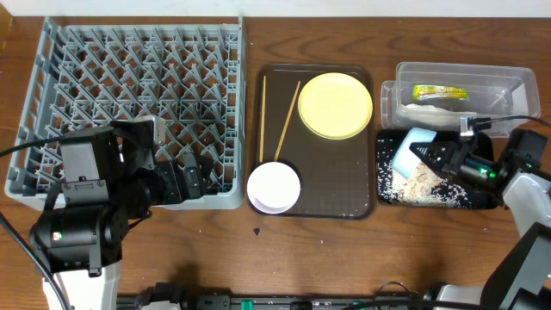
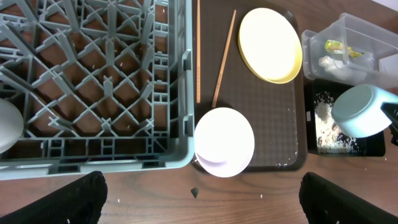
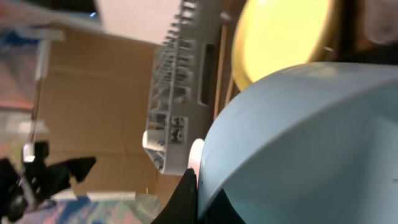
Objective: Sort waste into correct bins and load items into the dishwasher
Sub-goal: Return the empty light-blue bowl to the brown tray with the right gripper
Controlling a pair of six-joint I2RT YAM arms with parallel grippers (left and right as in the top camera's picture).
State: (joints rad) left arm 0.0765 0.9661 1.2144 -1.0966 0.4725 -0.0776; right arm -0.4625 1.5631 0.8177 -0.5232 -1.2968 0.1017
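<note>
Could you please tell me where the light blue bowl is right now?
Overhead, the light blue bowl is on the right, held tilted by the right gripper above the black tray, next to the clear tub.

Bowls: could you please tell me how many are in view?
2. The pale pink bowl sits at the front edge of the brown tray; the light blue bowl is tilted over the black tray, gripped by the right tool. No others show.
</note>
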